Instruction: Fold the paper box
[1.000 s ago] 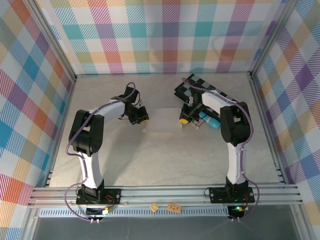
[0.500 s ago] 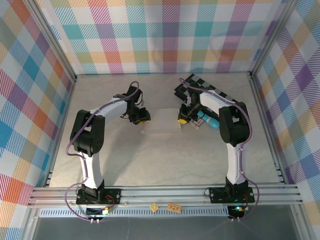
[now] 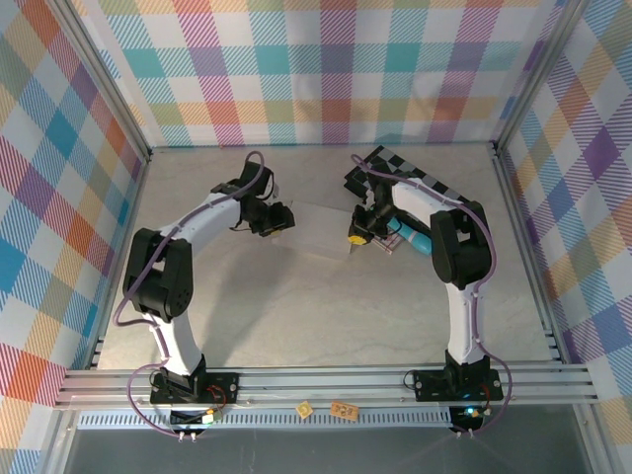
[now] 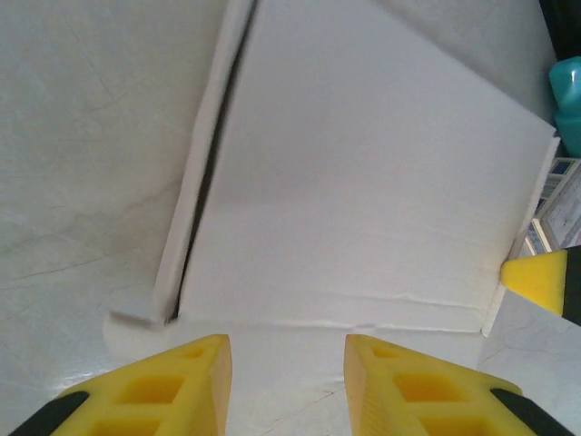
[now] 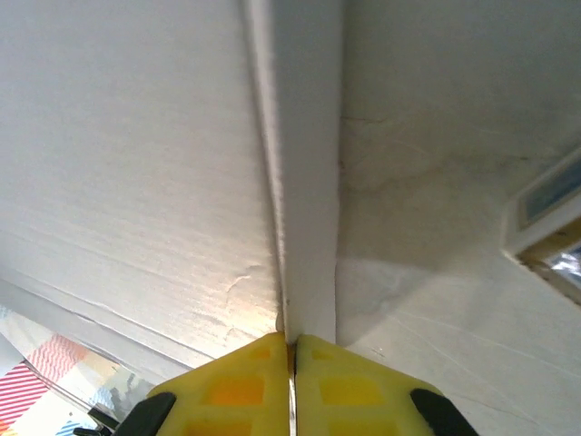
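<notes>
1. Against a second ago, the left gripper (image 3: 279, 219) has drawn up and left in the top view, off the left end of the paper box (image 3: 324, 232). Its jaws have widened to a modest gap with nothing between them.
2. The right gripper (image 3: 357, 238) has barely shifted; it is pinched tight on a thin flap at the box's right end.
3. The box sits mid-frame between both grippers, and we read its outline as fainter on the table (image 3: 296, 316) than before.
4. In the left wrist view the box's broad panel is plain white, with a narrow side flap along its left edge. We cannot tell its contents.
5. A teal object (image 3: 417, 238) lies just right of the right gripper.
</notes>
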Robot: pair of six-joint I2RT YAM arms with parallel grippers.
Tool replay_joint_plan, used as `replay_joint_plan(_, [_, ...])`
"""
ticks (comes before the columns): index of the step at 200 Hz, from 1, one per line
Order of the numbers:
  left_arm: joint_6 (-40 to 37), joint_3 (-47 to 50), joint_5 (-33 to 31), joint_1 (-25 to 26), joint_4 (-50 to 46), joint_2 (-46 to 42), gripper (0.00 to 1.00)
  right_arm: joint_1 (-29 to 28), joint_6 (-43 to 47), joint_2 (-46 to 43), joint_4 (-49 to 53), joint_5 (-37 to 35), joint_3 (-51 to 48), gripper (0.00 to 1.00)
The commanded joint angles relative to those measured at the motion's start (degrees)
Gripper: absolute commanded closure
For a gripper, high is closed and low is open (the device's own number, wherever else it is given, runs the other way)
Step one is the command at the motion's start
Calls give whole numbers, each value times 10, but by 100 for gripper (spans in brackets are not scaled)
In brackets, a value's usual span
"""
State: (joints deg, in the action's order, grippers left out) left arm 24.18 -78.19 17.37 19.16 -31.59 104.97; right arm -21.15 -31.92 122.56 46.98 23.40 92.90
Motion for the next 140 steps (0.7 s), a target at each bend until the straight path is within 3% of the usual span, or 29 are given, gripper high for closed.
replay_joint_plan(1, [8, 38, 28, -16, 18, -7, 63, -5, 7, 25, 16, -13, 8, 91])
replay_joint_plan(53, [2, 53, 33, -25, 50, 2, 63, -4, 11, 26, 24, -12, 18, 91])
replay_joint_plan(103, [-7, 3, 14, -44, 36, -3, 63, -3, 14, -7, 32, -14, 27, 83])
replay_joint_plan(140, [-46, -57, 65, -50, 1, 70, 69, 0, 22, -25, 40, 0, 35, 75])
